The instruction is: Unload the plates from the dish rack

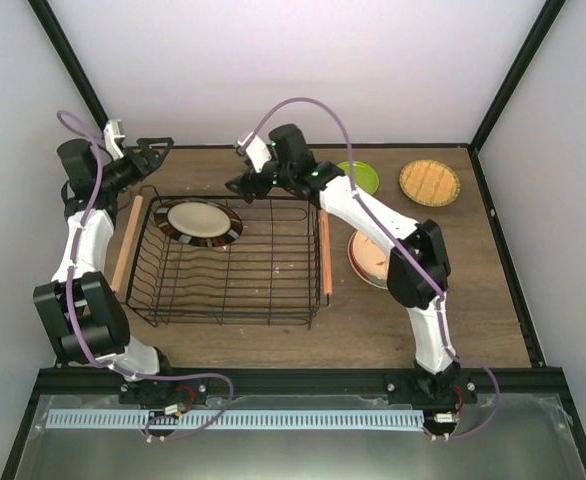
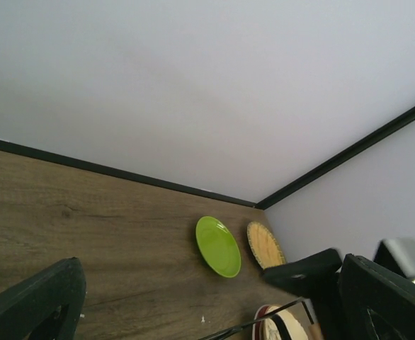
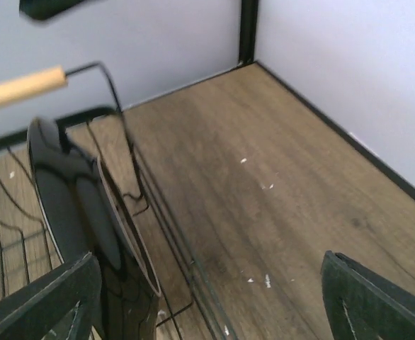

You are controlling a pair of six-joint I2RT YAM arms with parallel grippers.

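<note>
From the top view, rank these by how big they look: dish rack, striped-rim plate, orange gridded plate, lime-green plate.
1. dish rack
2. striped-rim plate
3. orange gridded plate and lime-green plate: these look about alike. The right arm covers part of the green one, so they are left unranked.

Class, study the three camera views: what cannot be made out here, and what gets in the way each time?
1. Plate stack, top view: the right arm covers part, so no count is possible.
2. Lime-green plate, top view: its near-left edge lies behind that arm.
3. Striped-rim plate, left wrist view: out of frame; the right wrist view shows only its dark back.
</note>
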